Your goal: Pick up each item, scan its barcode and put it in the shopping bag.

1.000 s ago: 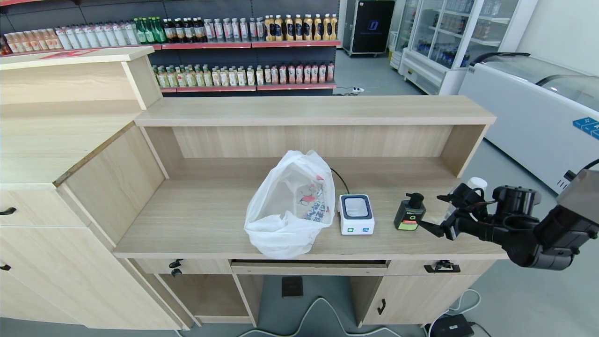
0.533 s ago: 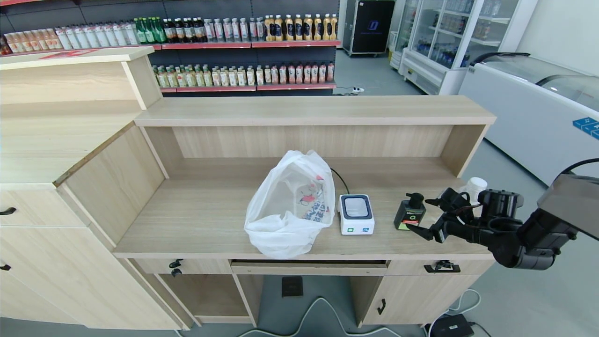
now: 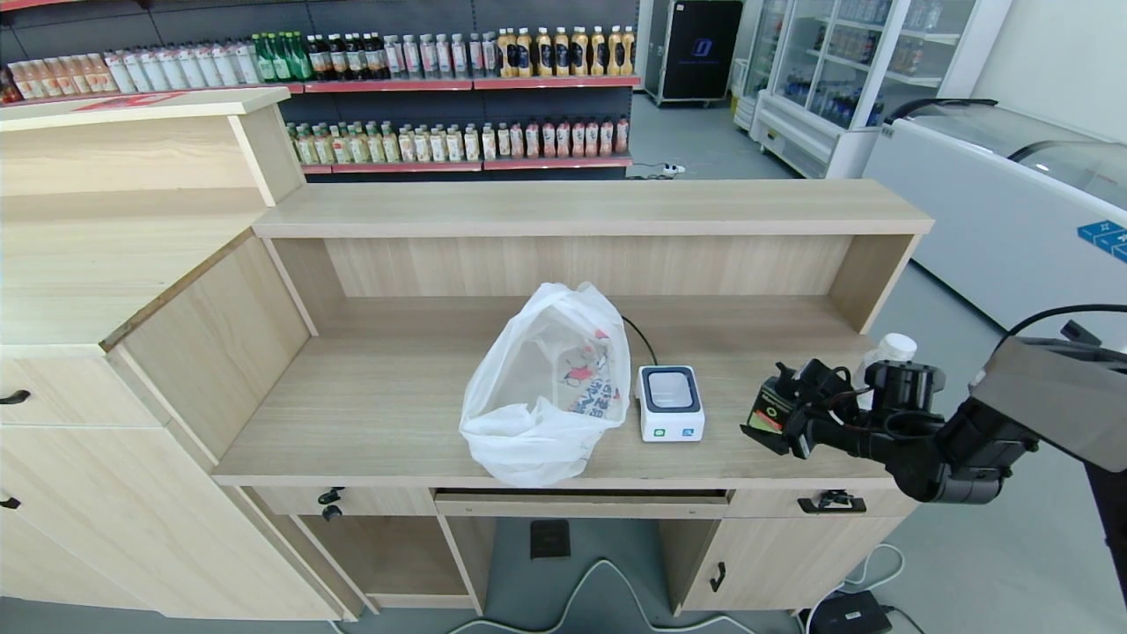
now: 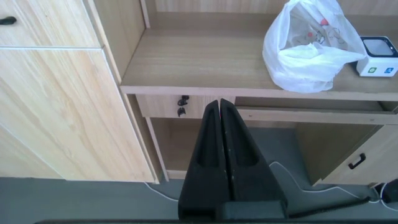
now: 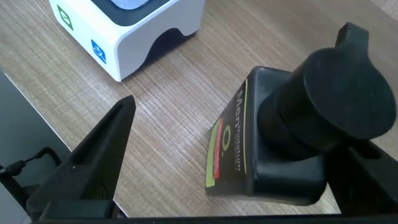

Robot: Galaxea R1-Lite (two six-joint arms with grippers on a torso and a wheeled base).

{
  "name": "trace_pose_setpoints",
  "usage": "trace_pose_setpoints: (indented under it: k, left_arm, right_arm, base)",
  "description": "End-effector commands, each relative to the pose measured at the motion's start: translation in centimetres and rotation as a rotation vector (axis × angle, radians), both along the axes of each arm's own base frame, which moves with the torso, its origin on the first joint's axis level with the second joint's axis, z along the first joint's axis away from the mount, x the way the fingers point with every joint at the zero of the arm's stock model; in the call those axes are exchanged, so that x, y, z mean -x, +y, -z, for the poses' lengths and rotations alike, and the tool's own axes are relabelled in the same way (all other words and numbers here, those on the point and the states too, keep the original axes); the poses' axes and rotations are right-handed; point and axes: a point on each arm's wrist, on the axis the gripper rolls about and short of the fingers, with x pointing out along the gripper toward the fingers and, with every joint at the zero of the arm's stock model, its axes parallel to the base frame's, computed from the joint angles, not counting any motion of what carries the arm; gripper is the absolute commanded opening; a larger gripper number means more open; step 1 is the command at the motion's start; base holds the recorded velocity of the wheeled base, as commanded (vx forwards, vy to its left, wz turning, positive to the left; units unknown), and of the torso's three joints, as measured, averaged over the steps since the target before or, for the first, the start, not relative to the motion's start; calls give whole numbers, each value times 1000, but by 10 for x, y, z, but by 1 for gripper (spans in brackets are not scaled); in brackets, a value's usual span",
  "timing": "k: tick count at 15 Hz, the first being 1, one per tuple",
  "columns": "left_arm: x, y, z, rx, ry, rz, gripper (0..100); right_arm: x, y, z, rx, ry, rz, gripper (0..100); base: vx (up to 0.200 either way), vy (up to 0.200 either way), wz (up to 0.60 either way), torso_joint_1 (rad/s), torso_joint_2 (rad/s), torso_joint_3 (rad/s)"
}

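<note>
While my right jaws stand wide on either side of the dark pump bottle [image 3: 768, 408], which sits on the desk [image 3: 396, 414] to the right of the scanner [image 3: 671, 402], I should centre its body between them, since it looks nearer one side. Then I should close below the pump head, leaving the label free. My left jaws are pressed together, high before the desk.
</note>
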Motion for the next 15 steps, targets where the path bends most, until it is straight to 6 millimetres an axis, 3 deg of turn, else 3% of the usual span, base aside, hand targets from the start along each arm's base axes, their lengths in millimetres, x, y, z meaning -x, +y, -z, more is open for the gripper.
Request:
trace_pose_setpoints:
  k: [1, 12, 13, 15]
  left_arm:
    - [0, 0, 0, 0, 0, 0, 0]
    - [0, 0, 0, 0, 0, 0, 0]
    - [0, 0, 0, 0, 0, 0, 0]
    - [0, 0, 0, 0, 0, 0, 0]
  right_arm:
    - [-1, 6, 6, 0, 8, -14, 100]
    - [0, 7, 20, 7, 32, -16, 100]
    - [0, 6, 20, 7, 34, -14, 0]
    - [-1, 5, 20, 8, 29, -11, 0]
  base:
    - [0, 0, 0, 0, 0, 0]
    - [0, 0, 0, 0, 0, 0]
    - [0, 0, 0, 0, 0, 0]
    - [0, 0, 0, 0, 0, 0]
